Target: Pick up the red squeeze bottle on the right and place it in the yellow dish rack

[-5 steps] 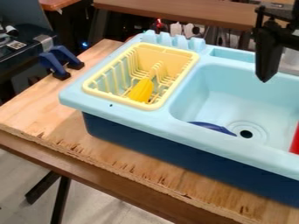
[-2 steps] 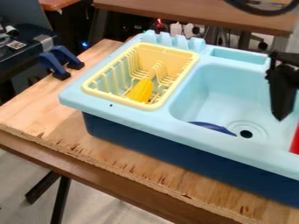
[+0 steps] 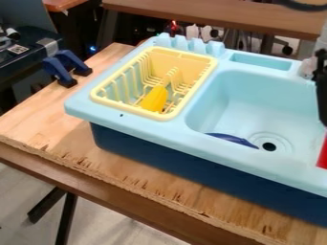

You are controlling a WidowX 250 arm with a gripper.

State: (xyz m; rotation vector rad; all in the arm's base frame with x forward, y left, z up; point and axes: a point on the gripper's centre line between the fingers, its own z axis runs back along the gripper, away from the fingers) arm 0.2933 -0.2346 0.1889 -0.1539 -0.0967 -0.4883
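The black claw [image 3: 323, 119] hangs at the right edge of the view, over the right side of the basin [image 3: 236, 100], pointing down; how far open it is, and whether it has hold of anything, I cannot tell; nearest to its tip is a red object [image 3: 323, 155], which shows at the right edge, low in the basin area and cut off by the view; whether the two touch is unclear

The basin belongs to a toy sink [image 3: 131, 112] with a light blue top and a dark blue base [image 3: 166, 155]; a dark blue item [image 3: 234, 139] lies in the basin, partly hidden by the front rim, just left of the round drain [image 3: 269, 146]; to the left of the basin a pale yellow dish rack [image 3: 163, 116] sits in the sink top, with a bright yellow utensil [image 3: 154, 99] leaning inside it; the sink stands on a plywood surface [image 3: 38, 112], with two blue and black clamps [image 3: 62, 71] at its far left edge; behind is a brown table [image 3: 223, 16]
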